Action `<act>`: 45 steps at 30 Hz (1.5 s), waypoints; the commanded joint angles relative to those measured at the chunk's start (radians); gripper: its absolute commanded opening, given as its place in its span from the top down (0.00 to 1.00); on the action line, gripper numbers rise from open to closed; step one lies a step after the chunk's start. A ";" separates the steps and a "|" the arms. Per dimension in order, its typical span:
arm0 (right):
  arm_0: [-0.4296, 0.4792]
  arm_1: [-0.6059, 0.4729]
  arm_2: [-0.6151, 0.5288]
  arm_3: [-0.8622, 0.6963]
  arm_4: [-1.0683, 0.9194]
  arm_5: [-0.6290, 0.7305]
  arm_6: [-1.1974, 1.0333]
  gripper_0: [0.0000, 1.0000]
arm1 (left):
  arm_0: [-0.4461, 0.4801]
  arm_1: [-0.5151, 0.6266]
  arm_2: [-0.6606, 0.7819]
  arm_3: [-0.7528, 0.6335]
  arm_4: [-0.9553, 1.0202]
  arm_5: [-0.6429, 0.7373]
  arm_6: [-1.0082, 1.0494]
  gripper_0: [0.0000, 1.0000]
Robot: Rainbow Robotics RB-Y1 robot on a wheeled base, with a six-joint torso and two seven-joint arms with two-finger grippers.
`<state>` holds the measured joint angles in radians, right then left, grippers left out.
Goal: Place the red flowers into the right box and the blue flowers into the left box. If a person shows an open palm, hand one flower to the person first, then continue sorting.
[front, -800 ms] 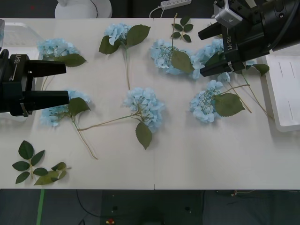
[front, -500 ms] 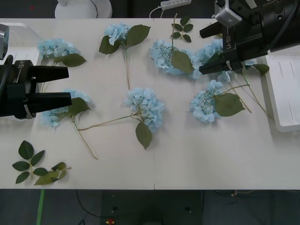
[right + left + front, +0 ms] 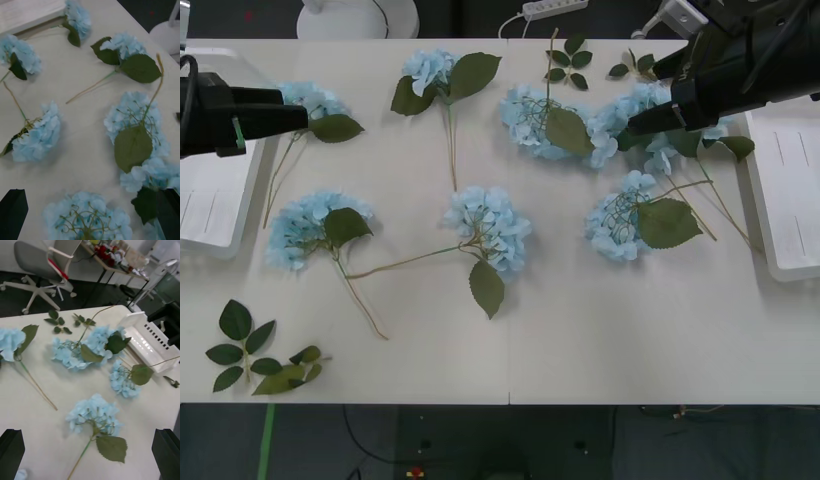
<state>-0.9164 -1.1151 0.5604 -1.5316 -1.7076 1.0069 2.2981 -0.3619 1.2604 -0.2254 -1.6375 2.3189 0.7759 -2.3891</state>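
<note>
Right gripper [image 3: 642, 120]: jaws stand wide, the black fingers [image 3: 14, 208] at the two lower corners of the right wrist view with table surface between them, and they hold nothing; the tips hang over the bloom at the far right of the table, beside the right box [image 3: 792, 200]. Left gripper [image 3: 292, 117]: jaws likewise wide and empty in the left wrist view, black fingers [image 3: 11, 448] apart at both corners; in the front view the arm reaches in from the left edge with its tip over the far-left bloom. Blue flowers [image 3: 489, 228]: eight stems lie loose on the white table [image 3: 580, 330], all outside the trays, one at centre, one at front left, two at far left and far centre, four clustered at right. Left box [image 3: 205, 205]: at the left table edge, holding nothing visible. Two loose leaf sprigs [image 3: 255, 355] lie at the front-left corner; further sprigs lie at the far edge. No legible writing or brand marking is visible on the trays.
</note>
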 commanded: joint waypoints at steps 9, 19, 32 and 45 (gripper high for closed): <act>-0.087 0.087 -0.027 0.238 0.322 0.110 -0.190 0.00 | -0.430 -0.027 -0.344 0.481 -0.089 -0.013 0.033 0.00; -0.087 0.170 -0.027 0.421 0.439 0.114 -0.190 0.00 | -0.588 -0.157 -0.469 0.778 -0.210 -0.069 0.018 0.00; -0.087 0.276 -0.028 0.619 0.566 0.053 -0.192 0.00 | -0.666 -0.303 -0.529 1.013 -0.365 -0.122 0.013 0.00; -0.093 0.362 -0.030 0.731 0.709 0.001 -0.218 0.00 | -0.675 -0.391 -0.538 1.062 -0.452 -0.185 0.018 0.00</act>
<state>-0.9516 -0.7897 0.5583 -0.8299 -1.0127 1.0254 2.1198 -0.9810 0.8853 -0.7388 -0.5785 1.8791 0.6037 -2.3871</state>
